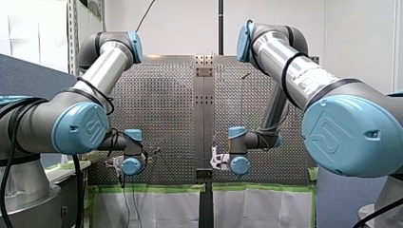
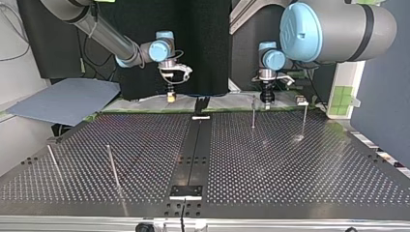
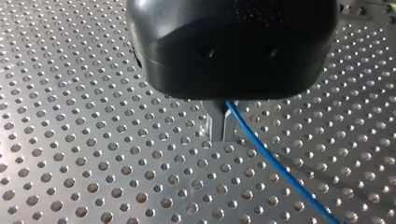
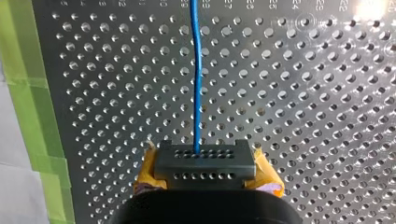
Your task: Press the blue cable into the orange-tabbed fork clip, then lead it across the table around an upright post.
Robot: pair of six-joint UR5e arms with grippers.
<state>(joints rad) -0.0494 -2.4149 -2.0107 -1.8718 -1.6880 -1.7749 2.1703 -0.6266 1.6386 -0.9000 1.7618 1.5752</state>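
You see a wide tabletop point(image 2: 290, 164) full of little holes, and most of it lies open. Both grippers hang at its edge by the arms, well apart. Four thin posts stand up: two point(image 2: 253, 112) point(image 2: 304, 120) near the left gripper point(image 2: 267, 100), and two point(image 2: 112, 166) point(image 2: 52, 159) toward the opposite edge. The left gripper pinches the blue cable point(image 3: 271, 161). The right gripper point(image 4: 204, 154), with yellow pads, squeezes it too, near the green-taped edge point(image 4: 28, 93).
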